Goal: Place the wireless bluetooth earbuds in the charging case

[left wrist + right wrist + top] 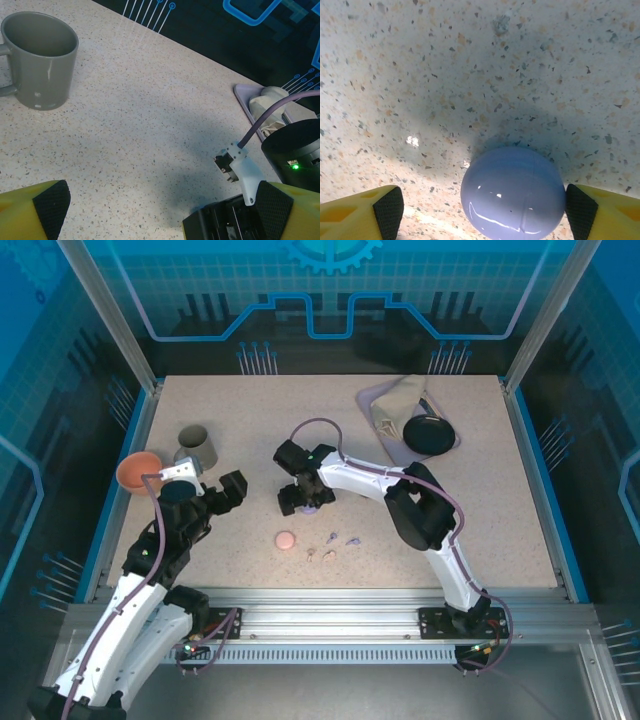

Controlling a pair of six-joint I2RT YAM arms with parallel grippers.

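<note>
A closed round lavender charging case (512, 192) lies on the speckled table between the fingers of my right gripper (484, 210). The right fingertip (580, 210) is at the case's side; the left fingertip (387, 207) stands well off it, so the gripper is open. From above, the right gripper (305, 498) covers most of that case (312, 508). Tiny earbuds lie loose nearer the front: two lavender ones (352, 538) and pale pink ones (328, 554). My left gripper (232, 492) hangs open over bare table, with nothing between its fingers (50, 205).
A small pink round case (285, 540) sits left of the earbuds. A black round case (428, 433) and a crumpled cloth (398, 400) rest on a tray (368, 398) at the back right. A grey mug (195, 445) and an orange bowl (138, 470) stand at the left.
</note>
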